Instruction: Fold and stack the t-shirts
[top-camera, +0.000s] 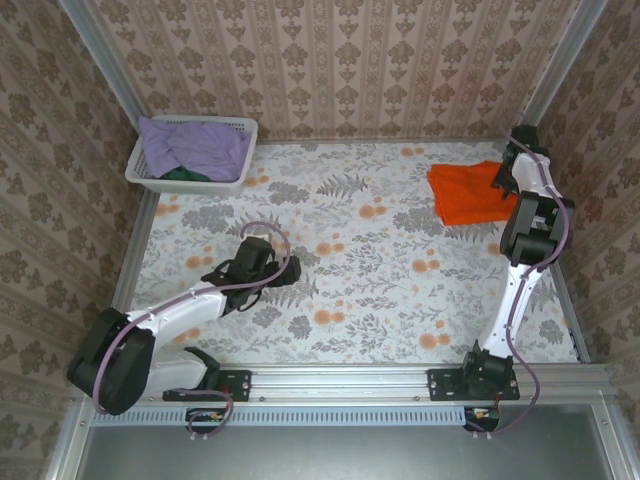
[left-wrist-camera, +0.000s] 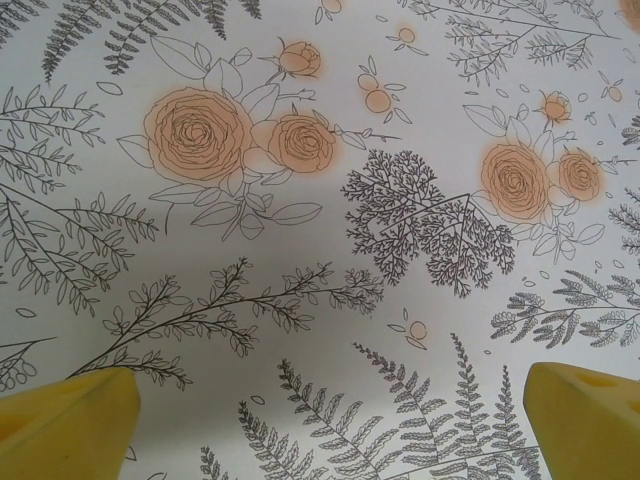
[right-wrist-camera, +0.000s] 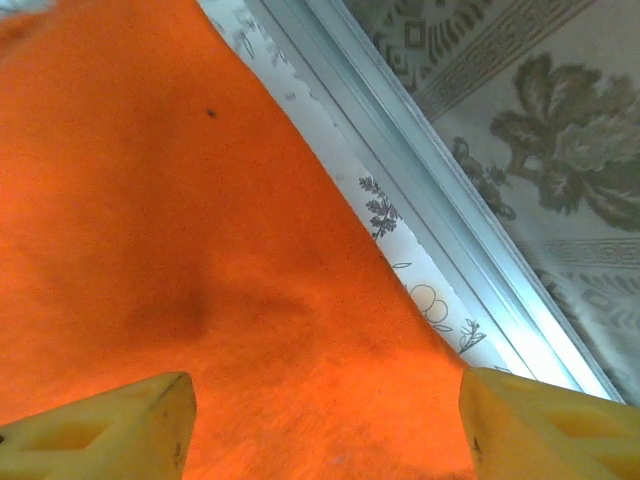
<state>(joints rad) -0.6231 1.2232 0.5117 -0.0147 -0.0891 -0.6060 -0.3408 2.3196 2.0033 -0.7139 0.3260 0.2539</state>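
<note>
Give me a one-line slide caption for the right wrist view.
Right gripper, jaws apart, over the orange t-shirt lying beside the table's metal edge rail.

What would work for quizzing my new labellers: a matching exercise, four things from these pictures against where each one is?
Things:
1. orange shirt
2. lavender shirt
3. left pincer
4. right pincer

Places:
A. open above bare flowered tablecloth
B. in the white basket at the far left corner
C. open just above orange cloth
D. lying at the tablecloth's far right

Pairs: 1-D, 2-B, 3-A, 4-C.
</note>
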